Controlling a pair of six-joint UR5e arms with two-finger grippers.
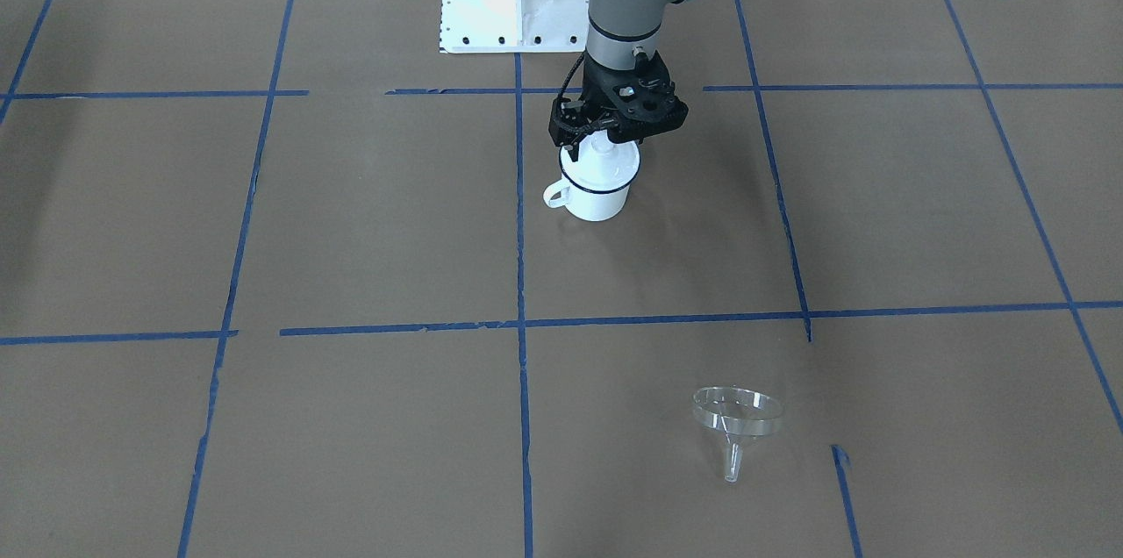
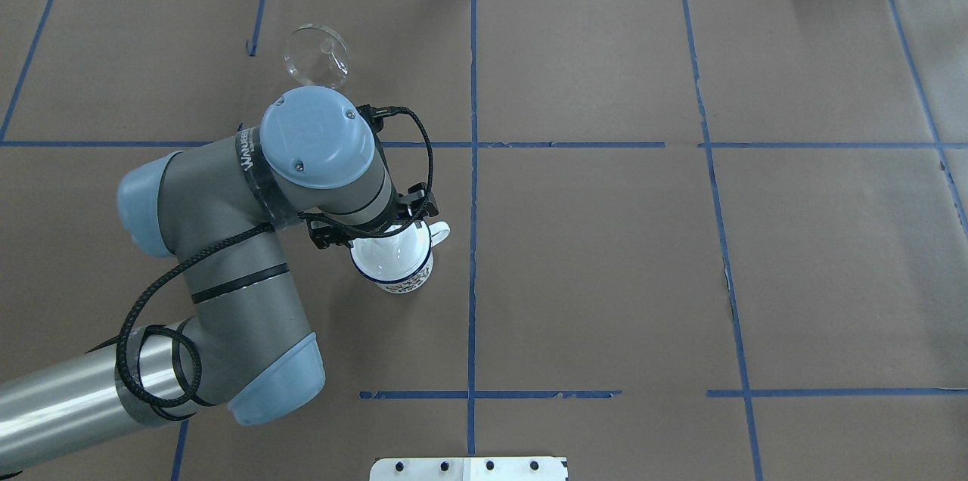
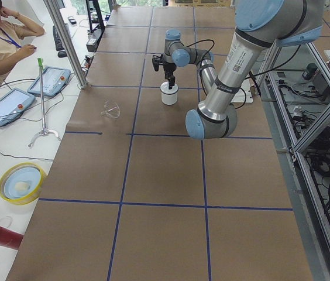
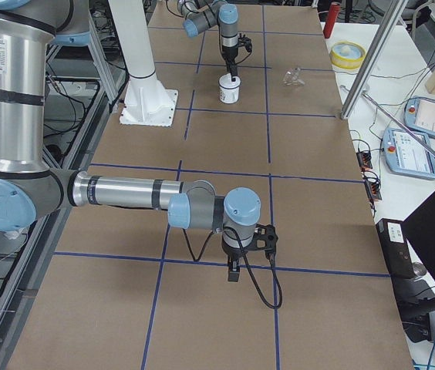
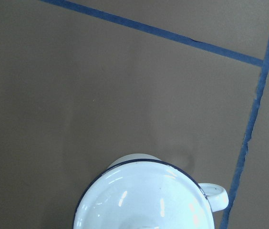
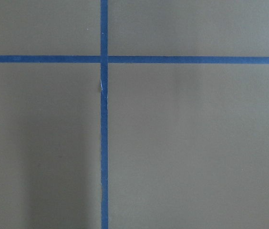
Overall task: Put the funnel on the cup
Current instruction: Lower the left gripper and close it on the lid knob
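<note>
exterior front-facing shows left gripper [image 1: 604, 139] pointing straight down over cup [image 1: 598, 195]

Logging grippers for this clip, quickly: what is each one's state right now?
Left gripper: at the lid on the cup, open.
Right gripper: open.

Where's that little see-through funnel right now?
In the overhead view the funnel lies on the far left part of the table, well beyond the cup and apart from it, beside a short blue tape mark.
</note>
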